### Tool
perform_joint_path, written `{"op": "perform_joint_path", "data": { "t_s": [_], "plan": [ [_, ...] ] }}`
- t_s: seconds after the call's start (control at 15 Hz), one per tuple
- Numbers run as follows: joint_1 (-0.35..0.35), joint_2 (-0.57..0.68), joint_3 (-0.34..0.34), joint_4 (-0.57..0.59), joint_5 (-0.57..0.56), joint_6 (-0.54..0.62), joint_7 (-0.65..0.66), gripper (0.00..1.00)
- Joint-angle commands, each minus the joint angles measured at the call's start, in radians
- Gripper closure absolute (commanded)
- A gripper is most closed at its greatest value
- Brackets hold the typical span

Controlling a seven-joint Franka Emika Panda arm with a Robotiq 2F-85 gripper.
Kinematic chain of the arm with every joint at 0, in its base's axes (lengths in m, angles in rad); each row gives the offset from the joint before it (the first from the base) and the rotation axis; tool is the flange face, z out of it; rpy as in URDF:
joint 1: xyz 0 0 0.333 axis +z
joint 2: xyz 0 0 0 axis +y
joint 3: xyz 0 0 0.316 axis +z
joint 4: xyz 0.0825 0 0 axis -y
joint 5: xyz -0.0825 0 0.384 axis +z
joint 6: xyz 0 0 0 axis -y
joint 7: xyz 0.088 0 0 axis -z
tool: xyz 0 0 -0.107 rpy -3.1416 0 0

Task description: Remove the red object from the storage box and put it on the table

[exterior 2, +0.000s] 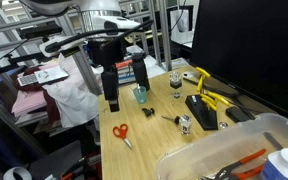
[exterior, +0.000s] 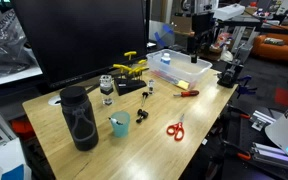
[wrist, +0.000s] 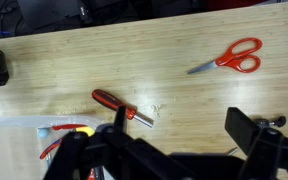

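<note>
1. Wrist view showed the gripper point(wrist: 164, 152) along the bottom edge of the frame. Its two dark fingers point(wrist: 252, 135) were spread to full width with nothing gripped between them.
2. The gripper hung above the table point(wrist: 184, 35), clear of the wood surface and of every item lying on it.
3. The storage box point(wrist: 9, 125) occupied the lower left corner of the wrist view. Its translucent rim and part of its inside were visible there.
4. The red object point(wrist: 52, 147) lay inside that box at the lower left of the frame. The finger on that side partly hid it, so its exact shape could not be made out.
5. A yellow-orange item point(wrist: 72, 128) lay just beside the red object, also inside the box.
6. A slim red-handled tool point(wrist: 119, 105) with a metal tip lay on bare wood just outside the box, left of frame centre.
7. Red-handled scissors point(wrist: 234, 57) lay at the upper right of the wrist view, well apart from the box, with the blades pointing left.
8. In an exterior view the storage box point(exterior: 179, 68) stood right of centre at the far side of the tabletop. The slim tool point(exterior: 187, 93) lay just in front of it.
9. A black bottle point(exterior: 79, 120) and a teal cup point(exterior: 119, 123) stood at the lower left of that view, well apart from the box.
10. In an exterior view the box point(exterior 2: 199, 160) filled the lower right corner, and red-orange contents showed through its open top.
</note>
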Motion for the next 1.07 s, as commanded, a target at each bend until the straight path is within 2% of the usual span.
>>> {"op": "perform_joint_path", "data": {
  "t_s": [0.0, 0.13, 0.33, 0.67, 0.73, 1.0],
  "plan": [
    [0.008, 0.0, -0.008, 0.001, -0.002, -0.001, 0.002, 0.0],
    [0.003, 0.01, -0.013, 0.011, 0.006, 0.001, 0.009, 0.0],
    [-0.033, 0.022, -0.051, 0.027, 0.023, 0.035, 0.088, 0.0],
    [-0.119, 0.03, -0.108, 0.032, -0.034, 0.118, 0.228, 0.0],
    [-0.1, 0.009, -0.112, 0.017, -0.008, 0.092, 0.163, 0.0],
    [-0.1, 0.009, -0.11, 0.015, -0.011, 0.096, 0.165, 0.0]
  ]
}}
